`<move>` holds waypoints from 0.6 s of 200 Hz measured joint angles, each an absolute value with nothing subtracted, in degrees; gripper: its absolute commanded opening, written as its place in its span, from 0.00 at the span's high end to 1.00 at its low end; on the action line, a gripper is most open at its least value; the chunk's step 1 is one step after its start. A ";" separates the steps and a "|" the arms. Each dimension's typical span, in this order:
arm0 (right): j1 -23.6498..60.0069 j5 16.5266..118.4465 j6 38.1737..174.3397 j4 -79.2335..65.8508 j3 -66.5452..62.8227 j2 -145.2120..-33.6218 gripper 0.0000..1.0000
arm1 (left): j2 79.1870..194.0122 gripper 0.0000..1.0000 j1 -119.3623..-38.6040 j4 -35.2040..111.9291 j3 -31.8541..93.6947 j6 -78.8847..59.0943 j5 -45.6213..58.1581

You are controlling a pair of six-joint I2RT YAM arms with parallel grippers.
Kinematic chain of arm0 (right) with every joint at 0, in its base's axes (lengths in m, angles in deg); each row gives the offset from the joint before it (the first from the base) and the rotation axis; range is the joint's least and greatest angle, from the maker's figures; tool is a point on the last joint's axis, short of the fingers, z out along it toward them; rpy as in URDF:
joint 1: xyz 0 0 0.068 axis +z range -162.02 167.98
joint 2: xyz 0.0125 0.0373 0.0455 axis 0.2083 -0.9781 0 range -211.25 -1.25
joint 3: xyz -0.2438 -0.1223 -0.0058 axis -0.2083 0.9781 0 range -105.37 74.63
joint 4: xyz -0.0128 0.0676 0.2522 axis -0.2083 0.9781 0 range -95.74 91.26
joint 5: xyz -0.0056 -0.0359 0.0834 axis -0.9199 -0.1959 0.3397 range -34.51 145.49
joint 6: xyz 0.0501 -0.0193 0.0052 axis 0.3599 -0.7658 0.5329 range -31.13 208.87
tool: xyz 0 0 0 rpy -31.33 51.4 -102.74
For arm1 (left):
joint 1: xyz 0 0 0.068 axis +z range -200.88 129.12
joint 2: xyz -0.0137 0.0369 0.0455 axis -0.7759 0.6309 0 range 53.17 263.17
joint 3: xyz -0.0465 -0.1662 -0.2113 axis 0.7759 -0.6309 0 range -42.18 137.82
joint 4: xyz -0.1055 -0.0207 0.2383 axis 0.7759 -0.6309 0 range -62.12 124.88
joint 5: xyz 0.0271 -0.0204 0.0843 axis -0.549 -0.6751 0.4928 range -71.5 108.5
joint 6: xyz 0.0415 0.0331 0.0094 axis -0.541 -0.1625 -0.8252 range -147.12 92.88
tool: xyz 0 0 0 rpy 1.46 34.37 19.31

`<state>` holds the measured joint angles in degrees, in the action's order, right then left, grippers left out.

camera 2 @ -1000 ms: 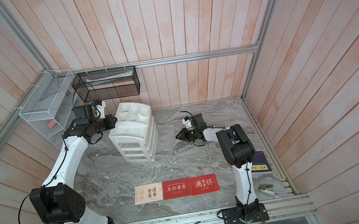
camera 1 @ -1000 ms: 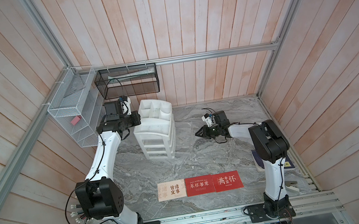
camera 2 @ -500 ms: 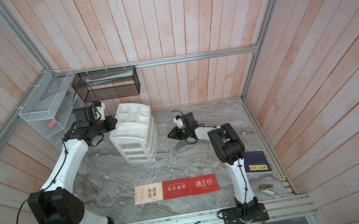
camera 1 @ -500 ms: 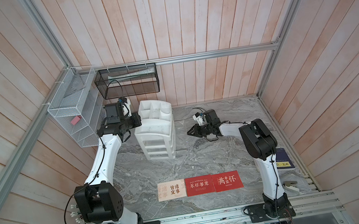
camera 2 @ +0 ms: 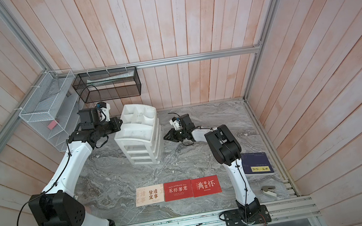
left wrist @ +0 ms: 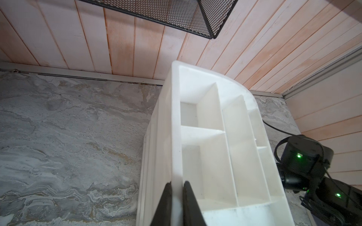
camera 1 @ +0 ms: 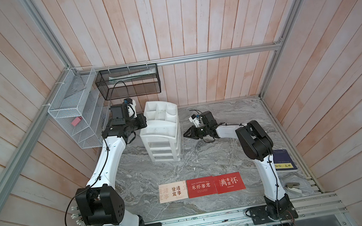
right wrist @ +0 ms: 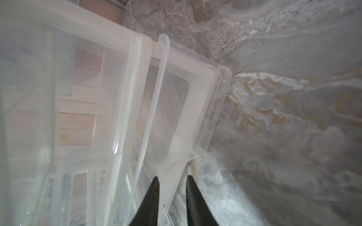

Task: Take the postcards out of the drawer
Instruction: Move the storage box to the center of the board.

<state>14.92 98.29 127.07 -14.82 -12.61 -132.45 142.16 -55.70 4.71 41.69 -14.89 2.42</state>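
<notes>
Three postcards lie in a row near the table's front edge: a cream one (camera 1: pixel 173 191) (camera 2: pixel 149 195) and two red ones (camera 1: pixel 200 186) (camera 1: pixel 229 182). The white drawer unit (camera 1: pixel 162 133) (camera 2: pixel 139 138) stands at the back. My left gripper (camera 1: pixel 145 123) (left wrist: pixel 177 184) is shut on the side wall of its open top tray (left wrist: pixel 176 117). My right gripper (camera 1: pixel 185 135) (right wrist: pixel 171 178) is at the unit's right side. Its jaws stand narrowly apart astride the edge of a translucent drawer (right wrist: pixel 176 109), and a strip of table shows beside one finger.
A dark navy booklet (camera 1: pixel 283 160) (camera 2: pixel 257 164) lies at the right by the right arm's base. A small white clip (camera 1: pixel 292 187) sits in front of it. A white wire basket (camera 1: pixel 74 114) and a black mesh basket (camera 1: pixel 127 81) hang on the back-left walls.
My right gripper has moved left up to the drawer unit's side, and its elbow swung off the navy booklet. The left arm has hardly moved and the postcards lie still.
</notes>
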 measured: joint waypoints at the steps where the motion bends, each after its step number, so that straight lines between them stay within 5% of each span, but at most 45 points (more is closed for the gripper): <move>1: 14.92 98.32 127.09 -14.84 -12.66 -132.49 0.75 | 142.16 0.87 -55.77 4.79 41.67 -14.82 2.42; 120: 12.18 100.55 129.84 -16.22 -17.92 -135.68 0.75 | 142.69 0.87 -60.69 8.14 42.30 -11.00 2.23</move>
<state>12.18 100.55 129.84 -16.22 -17.92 -135.68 142.69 -60.69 8.14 42.30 -11.00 2.23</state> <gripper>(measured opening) 0.249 0.130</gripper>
